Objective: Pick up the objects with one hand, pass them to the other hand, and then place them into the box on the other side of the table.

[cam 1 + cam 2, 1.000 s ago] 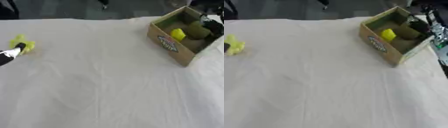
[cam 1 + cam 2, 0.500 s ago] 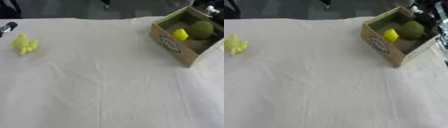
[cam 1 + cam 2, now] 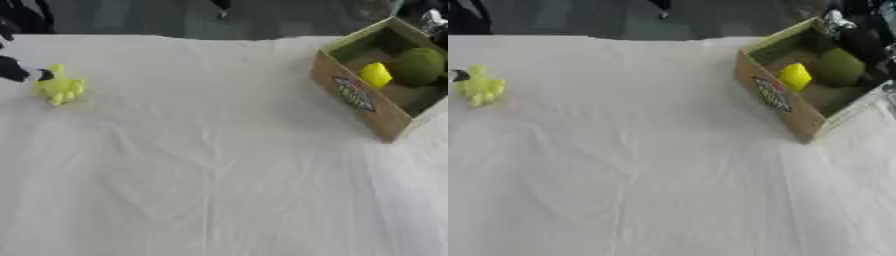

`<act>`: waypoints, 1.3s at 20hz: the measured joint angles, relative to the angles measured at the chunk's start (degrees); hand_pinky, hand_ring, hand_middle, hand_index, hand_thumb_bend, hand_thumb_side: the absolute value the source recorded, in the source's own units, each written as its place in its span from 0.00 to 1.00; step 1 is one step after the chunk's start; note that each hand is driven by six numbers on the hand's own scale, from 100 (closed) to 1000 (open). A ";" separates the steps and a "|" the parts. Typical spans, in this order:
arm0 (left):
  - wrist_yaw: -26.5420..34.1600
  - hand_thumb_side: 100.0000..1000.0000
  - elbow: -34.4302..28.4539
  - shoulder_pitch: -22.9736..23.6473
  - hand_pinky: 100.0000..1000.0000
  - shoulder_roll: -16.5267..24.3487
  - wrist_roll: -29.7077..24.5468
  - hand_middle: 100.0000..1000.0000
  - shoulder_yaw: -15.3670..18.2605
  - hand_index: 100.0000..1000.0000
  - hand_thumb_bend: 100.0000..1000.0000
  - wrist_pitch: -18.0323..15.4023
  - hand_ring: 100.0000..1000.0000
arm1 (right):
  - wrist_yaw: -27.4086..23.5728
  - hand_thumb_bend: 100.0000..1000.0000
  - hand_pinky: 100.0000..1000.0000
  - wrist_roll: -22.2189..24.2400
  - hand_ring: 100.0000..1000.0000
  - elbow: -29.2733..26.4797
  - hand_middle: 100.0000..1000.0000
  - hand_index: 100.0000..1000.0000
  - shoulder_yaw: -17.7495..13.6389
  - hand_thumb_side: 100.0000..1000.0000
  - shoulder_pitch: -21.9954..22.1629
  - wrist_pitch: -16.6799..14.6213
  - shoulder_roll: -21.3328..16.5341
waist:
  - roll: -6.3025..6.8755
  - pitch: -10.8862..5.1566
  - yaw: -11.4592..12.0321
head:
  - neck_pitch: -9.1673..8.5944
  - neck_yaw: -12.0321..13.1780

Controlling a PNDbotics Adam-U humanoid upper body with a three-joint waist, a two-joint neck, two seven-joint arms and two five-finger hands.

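Note:
A small yellow-green lumpy object (image 3: 59,88) lies on the white cloth at the far left. My left hand (image 3: 15,70) shows only as a black tip at the left edge, right beside the object and touching or nearly touching it. The cardboard box (image 3: 353,93) stands at the far right, turned at an angle. Inside it lie a yellow object (image 3: 375,75) and a round green object (image 3: 419,65). My right hand (image 3: 854,36) appears as dark and silver parts at the box's far right corner, above its rim.
The white cloth (image 3: 219,175) covers the whole table and is wrinkled in the middle. The table's far edge runs along the top, with dark floor beyond it.
The left hand's tip has come back down beside the yellow-green object. My right hand has drawn back from inside the box toward its far corner, and the green object stays in the box.

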 measured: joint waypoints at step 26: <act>-12.84 0.00 7.39 -1.57 0.64 -4.45 -9.20 0.69 1.98 0.82 0.58 2.63 0.71 | 0.99 0.00 1.00 0.41 0.87 0.42 0.79 0.91 0.77 0.60 0.28 0.49 1.47 | -0.15 0.30 -0.44 | -0.28 1.58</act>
